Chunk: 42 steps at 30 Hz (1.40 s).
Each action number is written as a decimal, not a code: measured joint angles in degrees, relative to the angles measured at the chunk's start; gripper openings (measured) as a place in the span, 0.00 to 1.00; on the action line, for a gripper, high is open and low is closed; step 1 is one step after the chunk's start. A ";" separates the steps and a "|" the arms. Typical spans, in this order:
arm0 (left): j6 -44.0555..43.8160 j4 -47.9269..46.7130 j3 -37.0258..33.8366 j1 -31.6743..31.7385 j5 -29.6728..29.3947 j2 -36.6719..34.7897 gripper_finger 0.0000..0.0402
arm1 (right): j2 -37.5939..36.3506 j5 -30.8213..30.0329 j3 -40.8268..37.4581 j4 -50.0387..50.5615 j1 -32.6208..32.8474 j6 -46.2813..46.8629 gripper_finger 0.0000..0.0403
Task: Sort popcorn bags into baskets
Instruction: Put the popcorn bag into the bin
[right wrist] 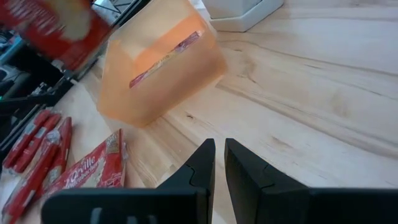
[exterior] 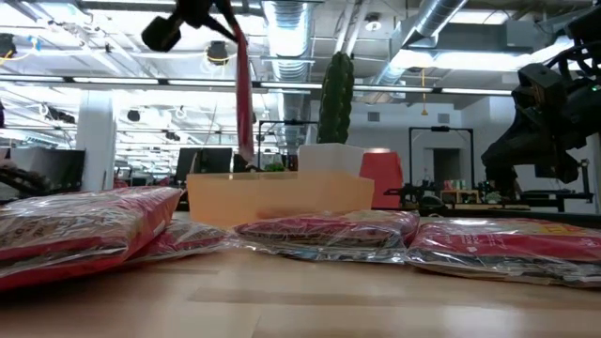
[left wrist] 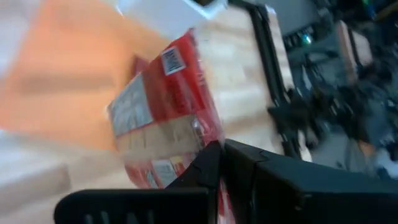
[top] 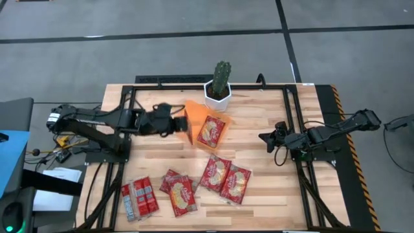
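Note:
My left gripper [top: 183, 120] hovers over the left end of the orange basket [top: 194, 111], shut on a red popcorn bag [exterior: 244, 94] that hangs thin-edge-on in the low view. One packet [top: 211, 131] lies flat inside the basket. More red packets lie flat on the table nearer the front: two [top: 225, 178] in the middle, two overlapping ones [top: 180, 191], and narrow striped ones [top: 139, 197] at the left. My right gripper [top: 266, 138] waits to the right of the basket, slightly open and holding nothing. My left gripper pinches the popcorn bag between its two fingers at the bag's upper end [left wrist: 202, 140], coming from the table's left and slanting down. The bag hangs straight below the fingers [exterior: 214, 13], lifted clear, above the basket [left wrist: 68, 81].
A white pot with a green cactus [top: 220, 90] stands just behind the basket near the far edge. A black frame [top: 294, 123] runs around the table. Bare wood [top: 259, 110] lies between the basket and my right gripper.

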<state>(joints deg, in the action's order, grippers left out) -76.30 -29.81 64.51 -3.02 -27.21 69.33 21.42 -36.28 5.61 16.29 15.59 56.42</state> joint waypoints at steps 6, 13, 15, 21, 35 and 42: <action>3.17 -0.22 -0.02 9.76 1.13 0.16 0.00 | -0.01 -0.56 0.00 0.00 0.00 0.04 0.16; 6.18 -0.23 -0.02 15.67 4.29 0.18 0.00 | -0.01 -1.19 0.00 0.00 0.00 0.07 0.16; 6.00 0.51 -0.02 16.34 5.34 0.18 0.00 | 0.01 -1.22 0.00 0.00 0.00 0.07 0.16; 4.70 6.85 -0.04 16.59 9.43 1.92 0.00 | 0.00 -1.30 0.00 0.01 0.00 0.01 0.16; -0.81 13.66 -0.07 18.19 11.39 15.38 0.00 | 0.00 -1.37 0.00 0.00 0.00 -0.84 0.16; -0.99 14.12 -0.07 18.08 13.92 19.37 0.00 | 0.00 -1.11 0.00 0.00 0.00 -1.16 0.16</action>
<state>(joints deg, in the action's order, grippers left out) -77.29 -15.69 64.45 15.06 -13.29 88.71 21.42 -37.39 5.61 16.29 15.59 55.27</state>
